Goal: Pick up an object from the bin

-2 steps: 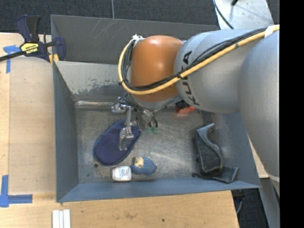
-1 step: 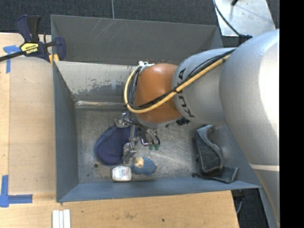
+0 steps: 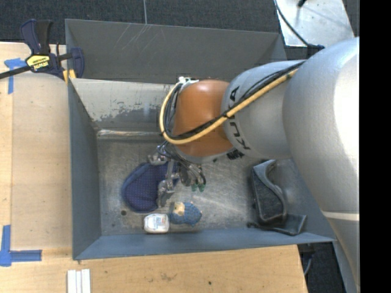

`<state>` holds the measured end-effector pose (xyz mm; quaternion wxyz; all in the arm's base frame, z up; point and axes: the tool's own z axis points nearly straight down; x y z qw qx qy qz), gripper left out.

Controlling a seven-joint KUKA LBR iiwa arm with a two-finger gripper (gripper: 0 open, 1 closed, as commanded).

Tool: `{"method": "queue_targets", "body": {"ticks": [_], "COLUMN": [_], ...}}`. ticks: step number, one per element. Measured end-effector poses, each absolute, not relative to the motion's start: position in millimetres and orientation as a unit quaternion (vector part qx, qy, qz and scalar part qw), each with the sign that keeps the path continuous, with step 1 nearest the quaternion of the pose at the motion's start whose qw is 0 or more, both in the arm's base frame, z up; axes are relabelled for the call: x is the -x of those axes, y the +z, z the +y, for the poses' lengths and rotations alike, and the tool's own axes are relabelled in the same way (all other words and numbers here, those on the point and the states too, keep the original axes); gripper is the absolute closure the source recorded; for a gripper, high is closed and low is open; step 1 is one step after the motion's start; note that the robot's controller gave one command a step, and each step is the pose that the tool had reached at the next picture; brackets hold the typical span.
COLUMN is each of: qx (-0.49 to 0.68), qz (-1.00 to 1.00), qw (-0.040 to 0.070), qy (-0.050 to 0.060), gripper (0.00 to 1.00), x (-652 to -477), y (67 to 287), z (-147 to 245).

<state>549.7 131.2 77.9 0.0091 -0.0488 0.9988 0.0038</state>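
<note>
Four loose things lie in the grey bin [image 3: 84,163]. Largest, a black and grey padded piece [image 3: 269,199], rests by the right wall. A dark blue round pouch [image 3: 139,188] lies left of centre, with the pincer [image 3: 177,185] over its right edge; whether the pincer is open or closed cannot be told. By the front wall are a small blue and tan lump [image 3: 186,215] and a white piece [image 3: 156,223].

Scuffed matt metal bin [image 3: 116,105]; soft blue cloth [image 3: 142,187].
</note>
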Motion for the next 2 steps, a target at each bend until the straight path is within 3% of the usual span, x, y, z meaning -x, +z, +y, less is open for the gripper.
{"method": "queue_targets", "body": {"ticks": [1,2], "qx": [0.258,0.257], "qz": [0.966,0.966], "qw": [0.006,0.002], "qy": [0.000,0.000], "gripper": [1.00,0.00], "x": [-546.3,-545.2], "y": [247.3,244.1], "z": [137.2,136.7]}}
